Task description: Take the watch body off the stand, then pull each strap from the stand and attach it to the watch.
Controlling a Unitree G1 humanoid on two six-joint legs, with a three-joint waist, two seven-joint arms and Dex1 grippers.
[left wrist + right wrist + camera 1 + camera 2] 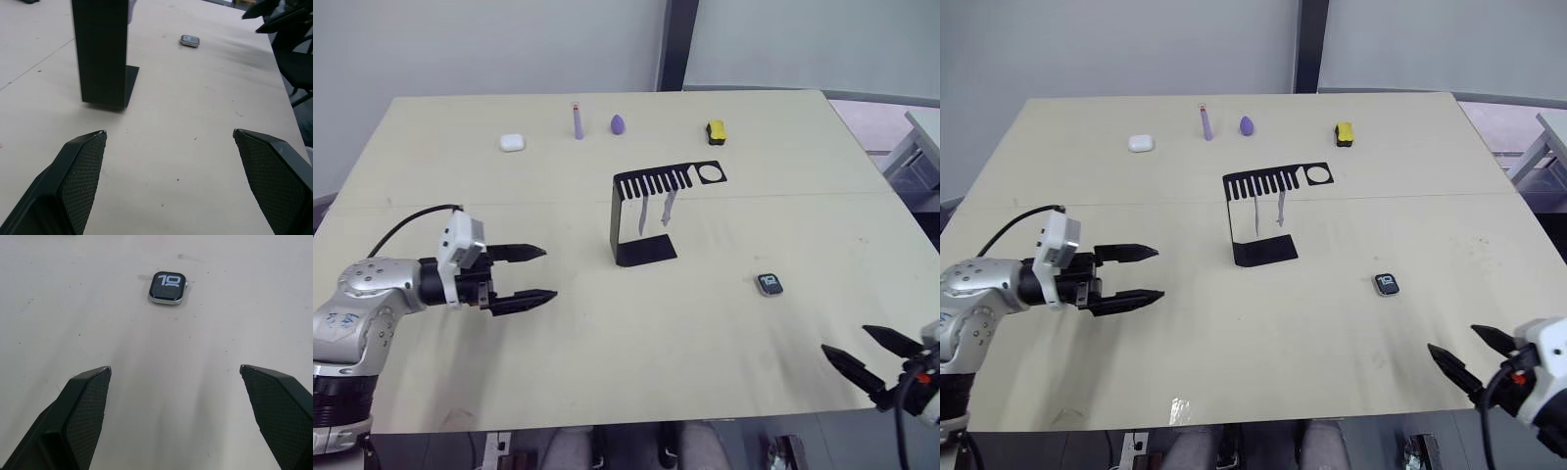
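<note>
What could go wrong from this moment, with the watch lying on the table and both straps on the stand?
The two pale lavender straps hang loosely from the thin black bent-sheet stand; pulling one might tip it. The small grey-rimmed watch body lies flat on the wooden table, so the open right claw may push it instead of gripping.
</note>
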